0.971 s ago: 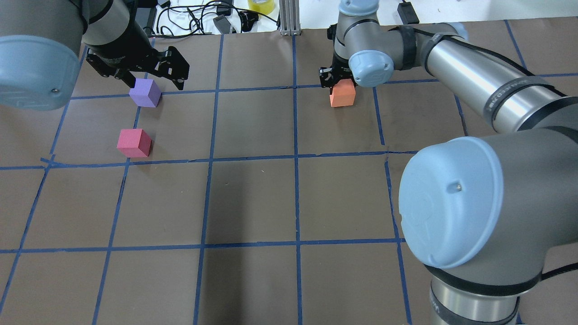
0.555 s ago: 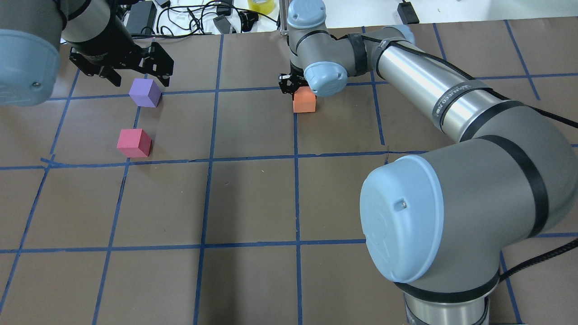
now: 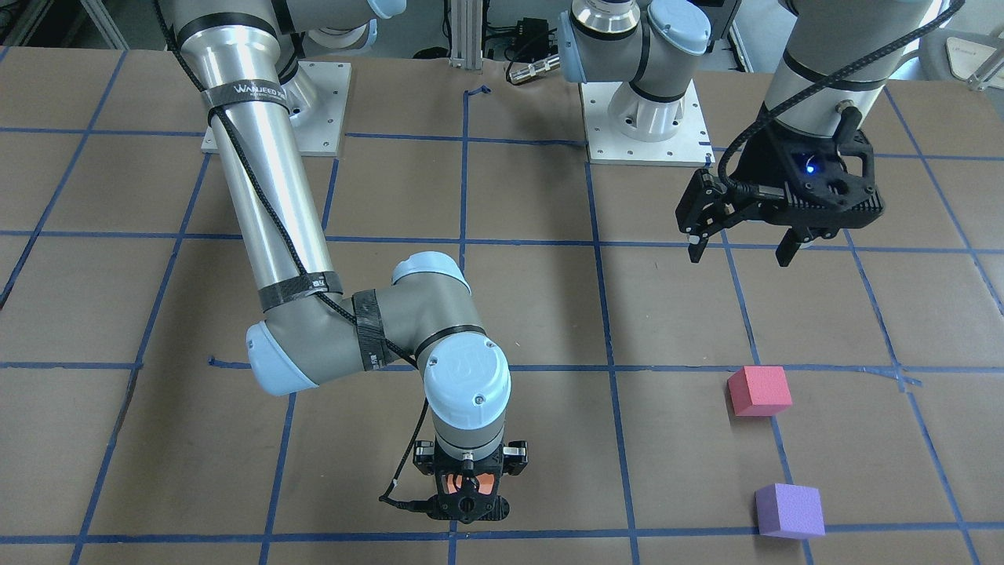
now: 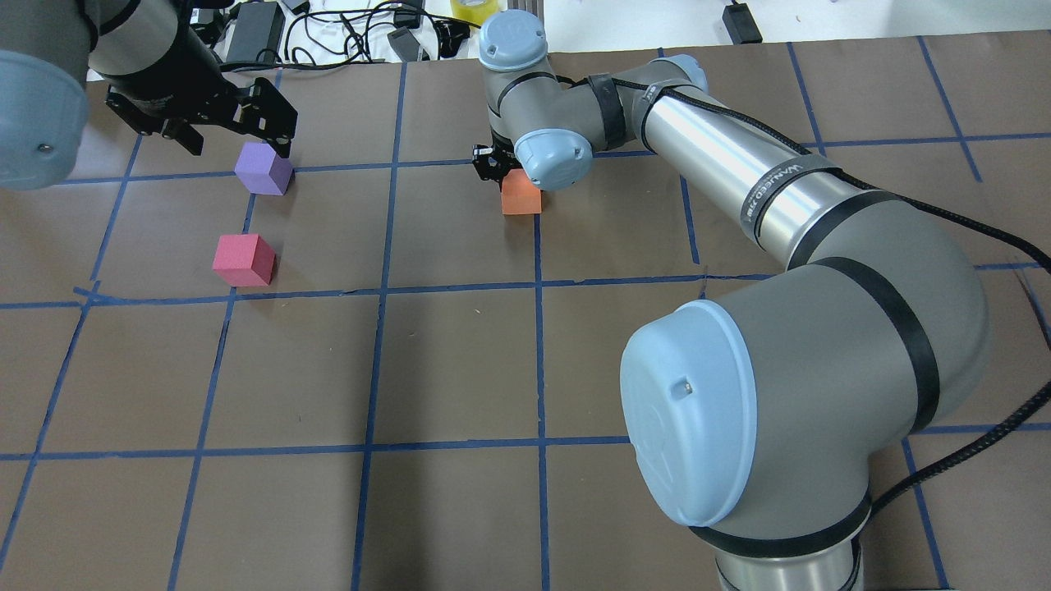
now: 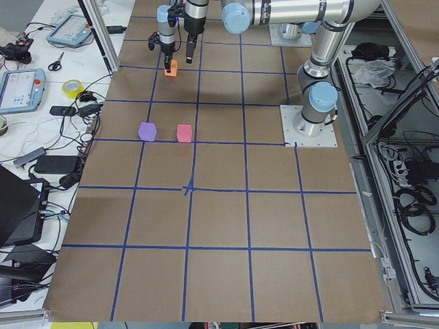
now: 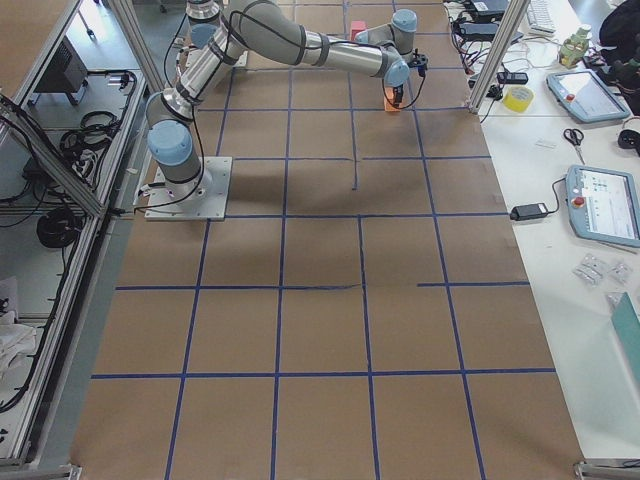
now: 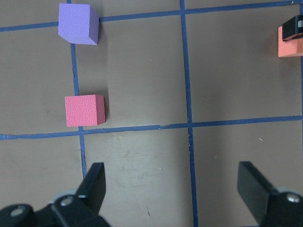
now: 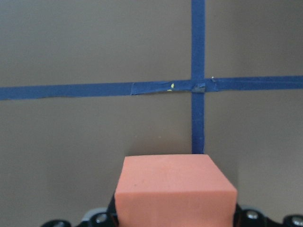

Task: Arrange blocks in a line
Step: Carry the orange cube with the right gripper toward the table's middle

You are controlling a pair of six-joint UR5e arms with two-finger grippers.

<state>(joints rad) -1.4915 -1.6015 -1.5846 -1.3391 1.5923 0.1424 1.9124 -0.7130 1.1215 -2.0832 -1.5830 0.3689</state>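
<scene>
Right gripper point(image 3: 469, 490) is clamped on the orange block point(image 4: 521, 199), fingers snug on two opposite sides. Wrist cam shows the cube filling the gap btwn them, lower centre of that frame. In the overhead view the block sits upper middle, just left of a vertical blue tape line point(image 4: 538, 328) & just below a horizontal one. It's low over the table point(image 4: 460, 369), but can't tell if it's touching the paper or a hair above.

Left gripper point(image 3: 739, 251) is spread wide w/ nothing in it, hanging clear above the surface. In the overhead view it's upper left, just behind the purple block point(image 4: 263, 168), one fingertip overlapping that cube's far top corner. No contact that I can make out.

Purple block is upper left in the overhead view, right by a tape crossing. Pinkish-red block point(image 4: 243, 260) sits below it in the frame, near but not touching, roughly the same column. Both rest flat on the table. Orange is well apart from those two, off to their right & approx level w/ the purple one.

Left wrist cam: purple top left, pinkish-red under it, orange at the top right edge w/ a black finger on it
</scene>
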